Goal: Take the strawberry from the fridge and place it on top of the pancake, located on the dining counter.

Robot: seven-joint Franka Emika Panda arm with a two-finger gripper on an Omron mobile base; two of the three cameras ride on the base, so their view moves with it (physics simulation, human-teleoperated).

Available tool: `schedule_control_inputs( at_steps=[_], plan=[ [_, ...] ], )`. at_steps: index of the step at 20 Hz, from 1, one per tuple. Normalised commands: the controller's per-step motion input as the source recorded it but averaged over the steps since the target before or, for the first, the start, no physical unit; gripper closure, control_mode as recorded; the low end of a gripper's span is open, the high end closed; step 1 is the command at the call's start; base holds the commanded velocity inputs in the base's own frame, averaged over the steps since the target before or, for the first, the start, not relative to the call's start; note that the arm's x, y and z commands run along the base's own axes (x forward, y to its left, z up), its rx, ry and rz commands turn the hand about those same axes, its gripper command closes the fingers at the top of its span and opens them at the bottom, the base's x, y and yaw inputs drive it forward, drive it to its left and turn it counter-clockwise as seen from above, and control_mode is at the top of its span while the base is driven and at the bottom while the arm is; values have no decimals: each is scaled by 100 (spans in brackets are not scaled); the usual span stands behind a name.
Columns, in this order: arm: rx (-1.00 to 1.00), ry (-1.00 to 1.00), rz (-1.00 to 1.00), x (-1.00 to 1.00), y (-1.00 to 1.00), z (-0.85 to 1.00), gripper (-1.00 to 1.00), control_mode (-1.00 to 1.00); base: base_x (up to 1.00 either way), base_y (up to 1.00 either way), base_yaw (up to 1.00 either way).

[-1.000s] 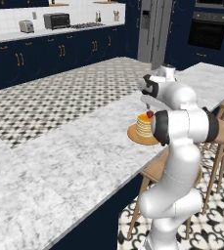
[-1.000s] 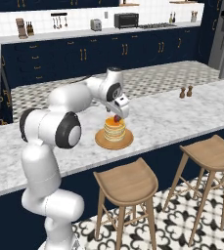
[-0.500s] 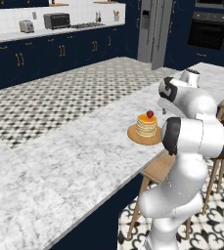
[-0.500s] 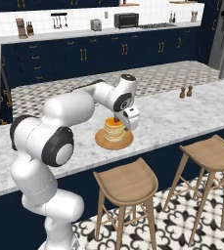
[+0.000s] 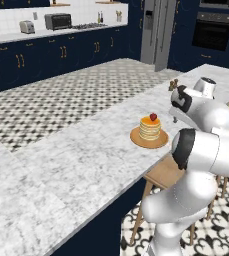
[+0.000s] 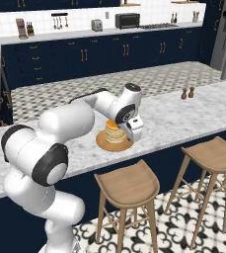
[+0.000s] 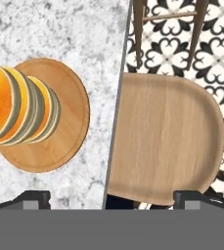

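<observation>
Swung off the pancake (image 5: 150,128), the gripper (image 6: 134,131) hangs wide open, empty; the strawberry (image 5: 153,117) sits beside it atop the stack. Placement looks done.

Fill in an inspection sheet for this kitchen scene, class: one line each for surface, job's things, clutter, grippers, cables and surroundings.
Surface: dining counter, marble top.
Job's things: strawberry sits on top of the pancake, on a round plate near the counter edge; fridge closed, far behind.
Clutter: two small shakers on the counter.
Grippers: gripper open, holding nothing, beside the plate over the counter edge.
Cables: nothing seen.
Surroundings: wooden stools, navy cabinets, toaster oven, patterned floor.
</observation>
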Motion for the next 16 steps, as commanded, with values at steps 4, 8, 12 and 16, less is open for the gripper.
schedule_control_inputs(
  at_steps=[4, 8, 12, 16],
  plan=[
    [0, -1, 0, -45, -4, 0, -100, -100, 0, 0, 0],
    [0, -5, -6, -60, -3, 13, -100, -100, 0, 0, 0],
    [0, -6, -3, -56, 6, 7, -100, -100, 0, 0, 0],
    [0, -2, -1, -46, 24, 9, -100, -100, 0, 0, 0]
  ],
)
